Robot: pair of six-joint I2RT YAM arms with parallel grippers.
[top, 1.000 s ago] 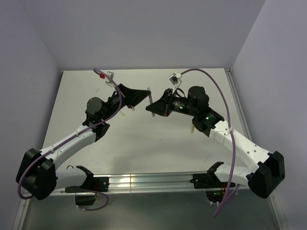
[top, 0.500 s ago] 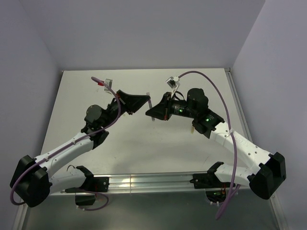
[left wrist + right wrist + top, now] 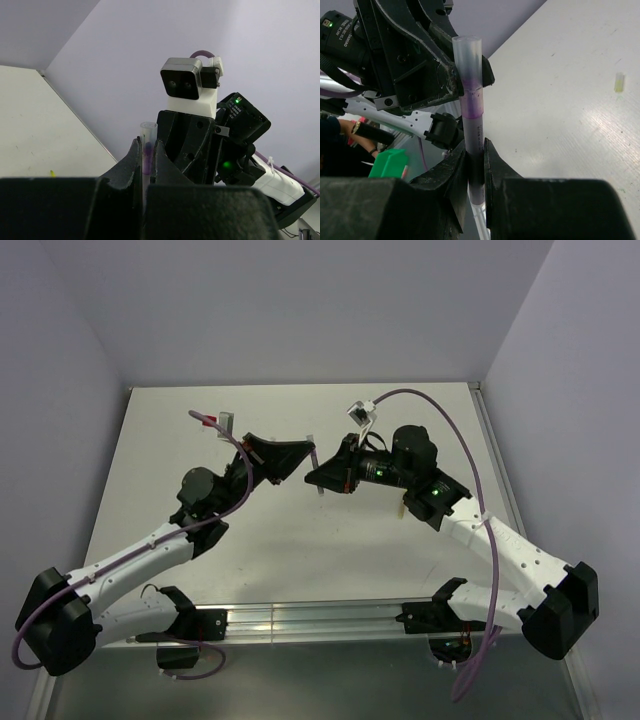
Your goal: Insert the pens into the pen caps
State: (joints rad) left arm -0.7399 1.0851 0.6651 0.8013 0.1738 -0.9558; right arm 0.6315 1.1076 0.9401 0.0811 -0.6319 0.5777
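The left arm has barely moved over the last second, keeping the left pincer [image 3: 302, 451] near the right pincer [image 3: 316, 476]. The two now sit tip to tip above the counter's middle, somewhat toward its far edge. The right pincer is clamped on the lower shaft of the dark purple pen [image 3: 474, 130], which stands nearly upright in the right wrist view. The pen's upper end sits inside the pale lilac cap [image 3: 467, 60], a clear tube whose open rim stands above the purple tip. The left pincer is closed tightly on that cap, and its wrist view shows the tube pinched between the black fingers [image 3: 131, 160] with the rim poking out above them. A yellow cap [image 3: 619, 82] lies loose on the counter, well apart from both pincers. Green lights glow on the right arm's wrist.
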